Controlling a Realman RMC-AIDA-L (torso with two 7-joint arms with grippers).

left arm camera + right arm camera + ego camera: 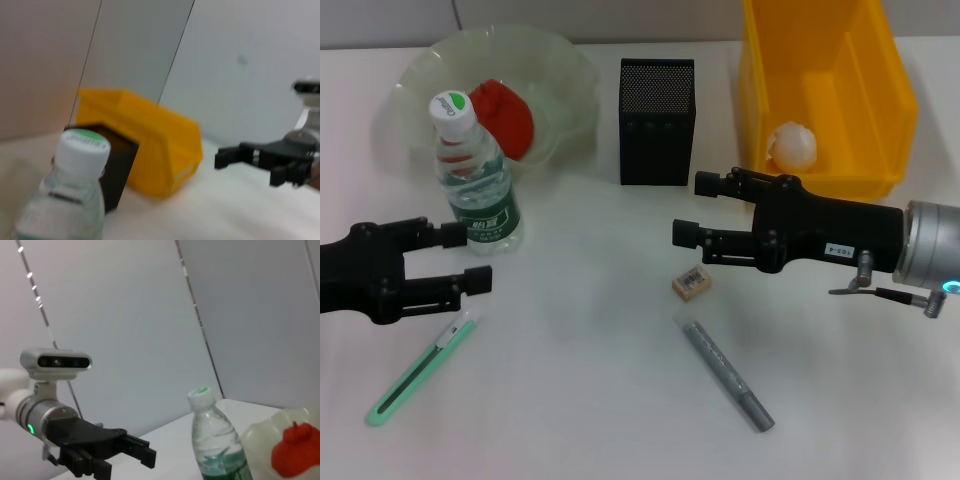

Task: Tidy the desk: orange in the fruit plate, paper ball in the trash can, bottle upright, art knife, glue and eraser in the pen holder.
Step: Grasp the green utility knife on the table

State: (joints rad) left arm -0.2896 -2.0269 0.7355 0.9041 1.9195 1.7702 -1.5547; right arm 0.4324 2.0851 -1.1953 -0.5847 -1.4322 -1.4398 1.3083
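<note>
Leftmost, the left gripper hovers over the white desk with its fingers spread and nothing between them; its fingertips sit well above the level of the bottle's base. That bottle stands upright with a white cap printed with a green logo and a dark green label carrying white characters too small to read. Just below the gripper lies the mint-green art knife, slanted. Behind the bottle, the orange rests inside the pale-green fruit plate. Further along stands the black mesh pen holder. Below it the eraser, its white barcode label facing up, lies near the grey glue. Above the eraser hangs the right gripper, fingers parted and empty. Rightmost, the paper ball sits in the yellow trash can.
</note>
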